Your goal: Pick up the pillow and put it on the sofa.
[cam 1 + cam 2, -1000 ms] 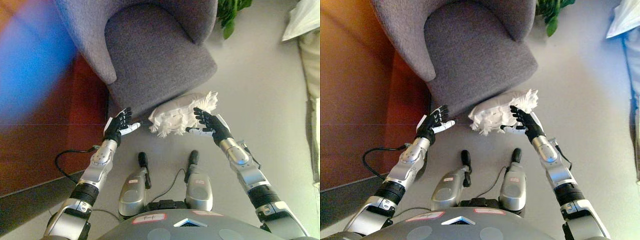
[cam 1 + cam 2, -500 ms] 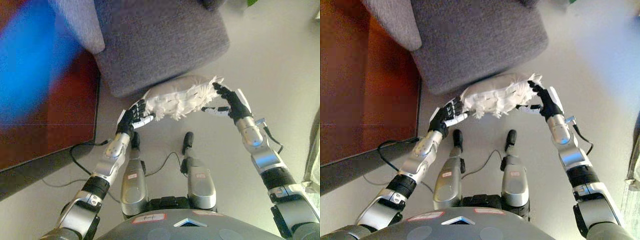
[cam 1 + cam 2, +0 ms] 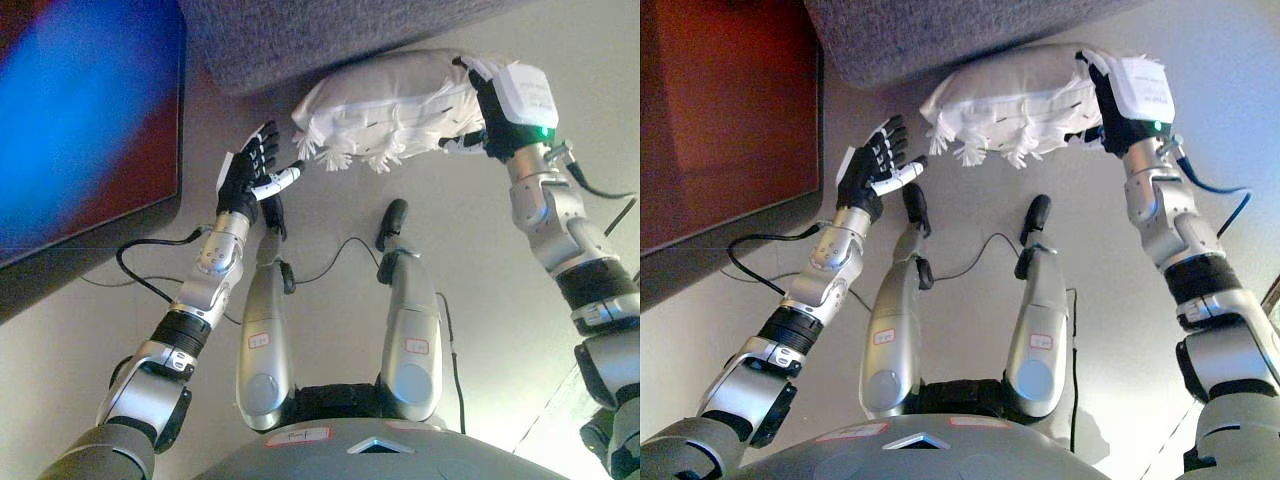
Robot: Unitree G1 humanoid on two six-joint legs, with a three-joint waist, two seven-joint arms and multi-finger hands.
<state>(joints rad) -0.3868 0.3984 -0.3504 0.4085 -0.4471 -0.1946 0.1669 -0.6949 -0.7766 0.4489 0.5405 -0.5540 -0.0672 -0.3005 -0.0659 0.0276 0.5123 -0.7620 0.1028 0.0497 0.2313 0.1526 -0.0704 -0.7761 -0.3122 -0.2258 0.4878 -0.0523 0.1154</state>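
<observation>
A white fringed pillow (image 3: 385, 100) lies on the grey floor against the front base of the grey sofa (image 3: 320, 30). My right hand (image 3: 487, 108) presses on the pillow's right end, fingers straight along it and the thumb under the fringe. At the pillow's left end my left hand (image 3: 250, 172) is open with fingers spread. Its palm faces the pillow and its white thumb tip sits a short gap from the fringe. In the right eye view the pillow (image 3: 1005, 92) lies between the left hand (image 3: 872, 165) and the right hand (image 3: 1108, 100).
A red-brown floor panel (image 3: 720, 110) with a dark border strip fills the left side, beside the sofa. Pale grey floor (image 3: 480, 250) stretches to the right of the pillow and toward me.
The camera has dipped forward, so the sofa and pillow sit higher in view. My right hand now presses into the pillow's right end. My left hand, which touched the left corner, stands slightly off it.
</observation>
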